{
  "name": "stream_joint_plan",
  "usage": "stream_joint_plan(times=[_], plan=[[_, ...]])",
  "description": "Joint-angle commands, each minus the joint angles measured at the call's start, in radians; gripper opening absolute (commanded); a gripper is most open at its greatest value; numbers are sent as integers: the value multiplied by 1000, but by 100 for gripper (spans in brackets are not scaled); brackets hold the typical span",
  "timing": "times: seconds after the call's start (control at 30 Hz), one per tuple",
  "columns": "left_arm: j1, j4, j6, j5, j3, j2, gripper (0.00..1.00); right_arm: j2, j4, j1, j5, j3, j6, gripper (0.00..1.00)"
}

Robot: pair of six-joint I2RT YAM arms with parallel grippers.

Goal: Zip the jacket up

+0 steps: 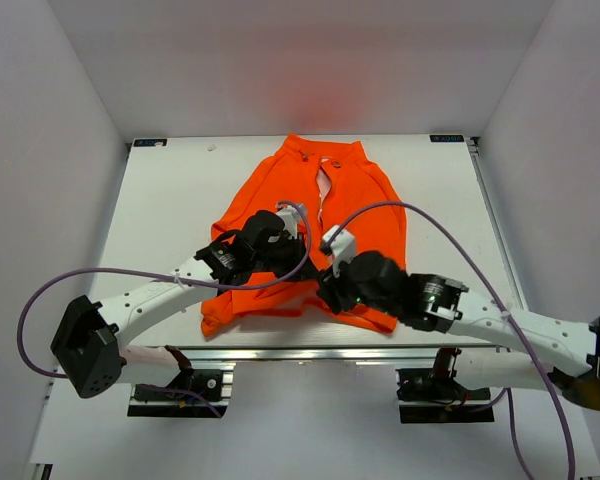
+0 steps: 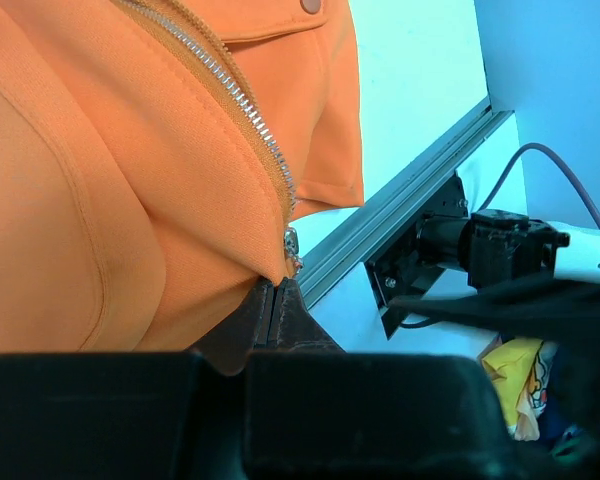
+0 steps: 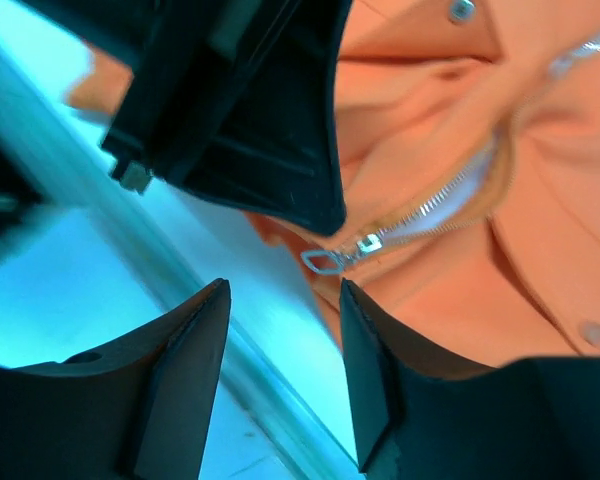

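Observation:
The orange jacket (image 1: 280, 215) lies flat on the table, collar at the far end and hem near the front edge. Its zipper (image 1: 323, 190) is open at the top. My left gripper (image 2: 273, 292) is shut on the jacket's bottom hem (image 2: 220, 260), right at the lower end of the zipper teeth (image 2: 242, 112). My right gripper (image 3: 284, 300) is open just below the silver zipper slider and pull tab (image 3: 332, 258), which sits between and beyond its fingertips without touching them. In the top view both grippers (image 1: 318, 280) meet at the hem's centre.
The table's aluminium front rail (image 2: 400, 215) runs just past the hem. The left gripper's black body (image 3: 240, 100) hangs close above the right gripper's fingers. Purple cables (image 1: 420, 215) loop over the jacket. White walls enclose the table on three sides.

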Motion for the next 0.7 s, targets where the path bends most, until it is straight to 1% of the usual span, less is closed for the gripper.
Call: stream_joint_plan(times=[0.0,0.07,0.2,0.37,0.5,0.6,0.67], plan=[[-10,9,-30,3,36,-27,0,57,-100,155,408,35,18,54],[-10,5,-39,2,32,-35,0,96,-114,205,532,34,45,55],[-10,-11,-48,-6,33,-36,0,145,-85,283,633,16,121,55],[-11,-34,-57,-2,39,-33,0,234,-51,380,828,12,173,54],[-10,-43,-57,14,53,-26,0,333,-39,389,858,32,200,56],[-10,-52,-60,15,53,-24,0,363,-21,392,850,26,203,57],[-11,-48,-63,25,49,-29,0,369,-9,394,873,14,219,58]])
